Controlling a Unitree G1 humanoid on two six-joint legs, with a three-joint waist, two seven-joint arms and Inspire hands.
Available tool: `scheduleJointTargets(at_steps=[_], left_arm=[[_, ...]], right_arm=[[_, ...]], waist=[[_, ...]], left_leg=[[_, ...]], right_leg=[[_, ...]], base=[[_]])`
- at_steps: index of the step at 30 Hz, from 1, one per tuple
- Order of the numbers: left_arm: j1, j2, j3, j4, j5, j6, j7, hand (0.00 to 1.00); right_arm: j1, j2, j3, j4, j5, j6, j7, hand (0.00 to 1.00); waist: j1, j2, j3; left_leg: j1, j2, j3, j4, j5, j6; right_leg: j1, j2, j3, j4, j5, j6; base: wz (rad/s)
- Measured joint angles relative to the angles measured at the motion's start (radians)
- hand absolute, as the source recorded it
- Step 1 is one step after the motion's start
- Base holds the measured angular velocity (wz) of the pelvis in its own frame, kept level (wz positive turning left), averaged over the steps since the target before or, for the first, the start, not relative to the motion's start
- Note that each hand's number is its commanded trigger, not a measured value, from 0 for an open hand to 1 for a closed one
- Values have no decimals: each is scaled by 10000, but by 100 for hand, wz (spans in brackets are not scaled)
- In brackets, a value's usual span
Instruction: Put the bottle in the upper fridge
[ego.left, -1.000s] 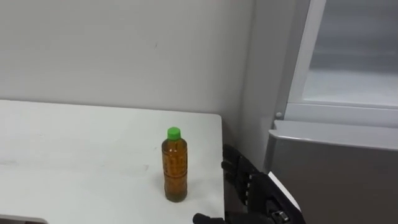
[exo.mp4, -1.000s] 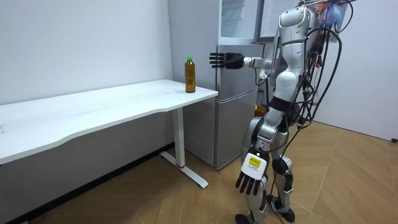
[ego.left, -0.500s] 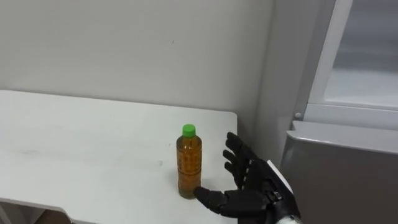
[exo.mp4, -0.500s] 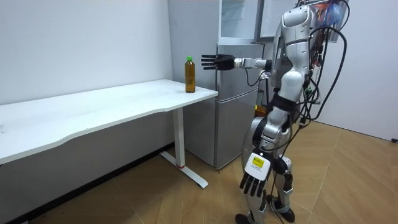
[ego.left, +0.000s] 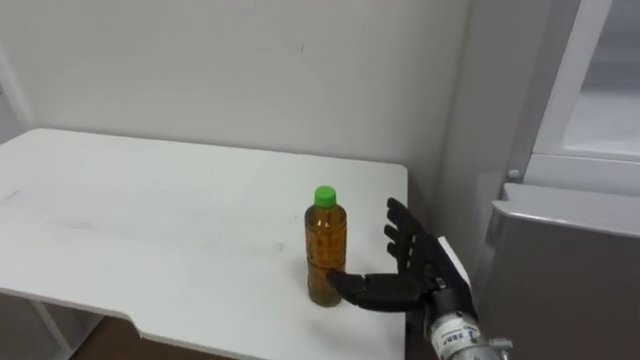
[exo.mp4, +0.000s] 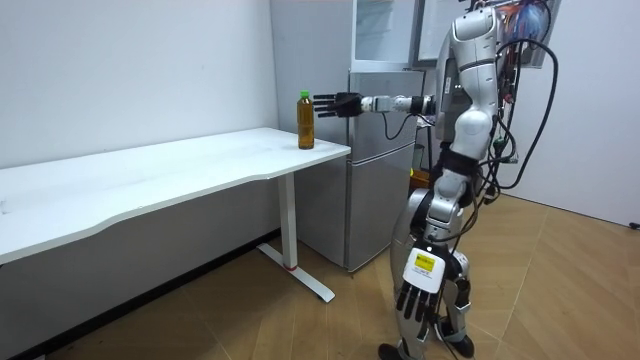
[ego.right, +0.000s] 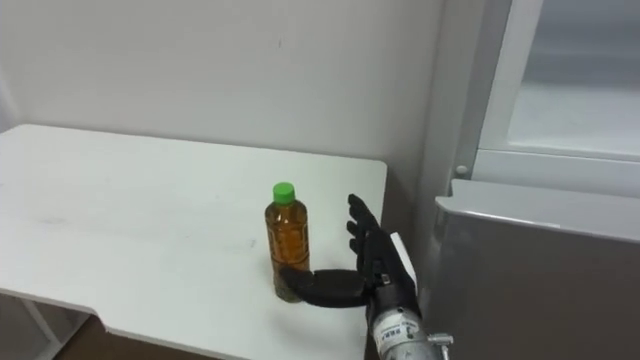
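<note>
In the left eye view, the bottle (ego.left: 326, 250) with a green cap is standing upright on the white table (ego.left: 150, 220), near its right edge. The right hand (ego.left: 420, 275) is hovering just beside it, wide open, with its thumb lying across the bottle's lower part and holding nothing. The fridge (ego.left: 570, 250) is standing to the right. In the room view, the robot is standing before the fridge with its right arm stretched toward the bottle, and the left hand (exo.mp4: 420, 300) is hanging by its leg, fingers relaxed.
</note>
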Motion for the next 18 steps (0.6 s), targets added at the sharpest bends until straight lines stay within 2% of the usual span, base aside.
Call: scheduleJointTargets(at_steps=[5,11,15,18], left_arm=[[-121,-15,-6,-74,-66,52,81,0],[-238,-12,-101,-410,-205,72,103,0],[-277,13,-383,-351,-254,87,95,0],[-290,34,-762,-346,-292,96,183,0]], right_arm=[[-247,0,4,222,-700,-1,-418,0],[-1069,-1,-32,1440,-930,23,-957,0],[-1691,20,-21,1803,-923,23,-1241,0],[-2223,13,7,2091,-971,22,-1498,0]], waist=[[158,-111,-6],[193,-153,1],[221,-198,29],[242,-288,92]], left_leg=[[-213,-11,-84,25,23,-8],[-615,-19,-186,127,96,-2],[-811,-27,-194,117,161,-2],[-896,-25,-219,115,198,-9]], right_leg=[[-161,8,-56,3,4,7],[-445,12,-221,21,4,7],[-620,10,-248,27,4,6],[-702,11,-339,32,5,4]], base=[[3],[8],[1],[5]])
